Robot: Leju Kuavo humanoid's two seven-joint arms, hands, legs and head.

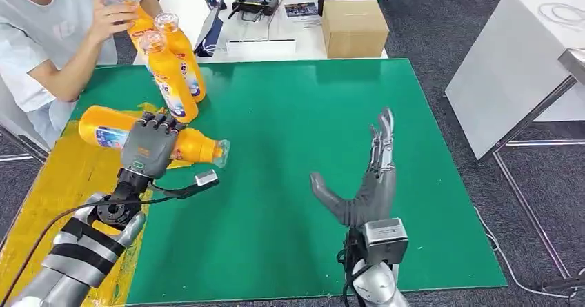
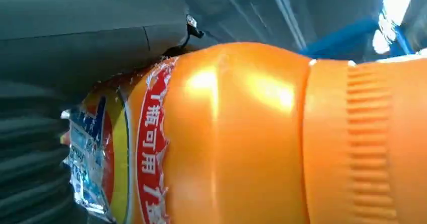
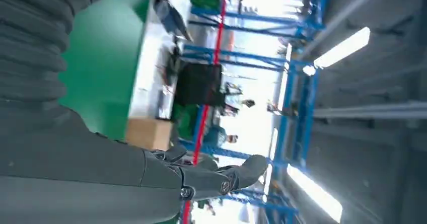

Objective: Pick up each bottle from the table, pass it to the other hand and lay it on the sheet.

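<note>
My left hand (image 1: pixel 150 143) wraps lying orange bottle (image 1: pixel 196 145) at 9 o'clock of green mat (image 1: pixel 290 121), cap toward 3 o'clock, over edge of yellow sheet (image 1: pixel 41 196). My right hand (image 1: pixel 369 183) empty, fingers spread, at 5 o'clock. Step, I judge: laying bottle on sheet. Next: release, then fetch upright bottles (image 1: pixel 172 72) at 11 o'clock.

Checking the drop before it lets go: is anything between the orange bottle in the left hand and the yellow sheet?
Nothing visible. The left hand grips the lying orange plastic bottle at the yellow sheet's edge; the two upright orange bottles stand behind.
</note>
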